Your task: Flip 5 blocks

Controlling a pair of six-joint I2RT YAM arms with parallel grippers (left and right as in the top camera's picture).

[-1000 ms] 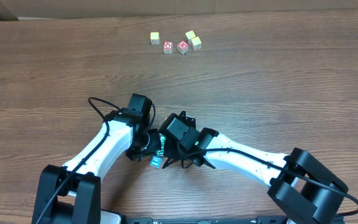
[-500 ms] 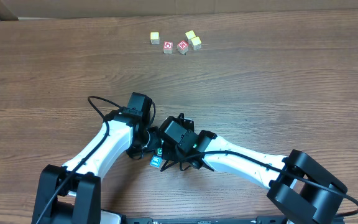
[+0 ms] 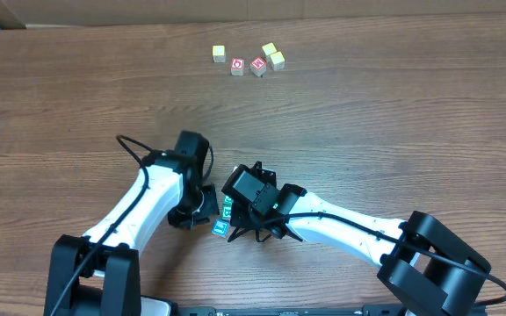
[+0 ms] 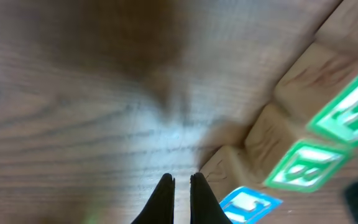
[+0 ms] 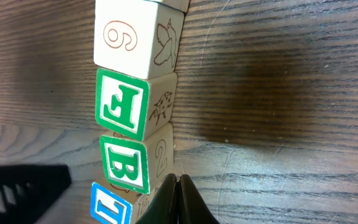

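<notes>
The left arm reaches in from the lower left of the wooden table. The left gripper points down at bare wood. Its two dark fingers are drawn together with only a thin slit between the tips, and they hold nothing.

The blocks lie to the right of those tips, in a short row between the two grippers. In the blurred left wrist view, the blue-faced block is the nearest, just beside the right finger. I cannot tell whether it touches. The green B block and the green F block follow up and to the right.

The right wrist view shows the same row sharply, running top to bottom with neighbours touching. The white 6 block is at the top, then the F, the B and the blue one at the bottom edge.

Far back on the table, well apart from the row, is a small cluster of yellow cubes and red-faced cubes.

The right gripper stands just right of the row, its fingers pressed tight together and empty. The tips sit beside the lower corner of the B block, and contact cannot be told. The right arm stretches away to the lower right.
</notes>
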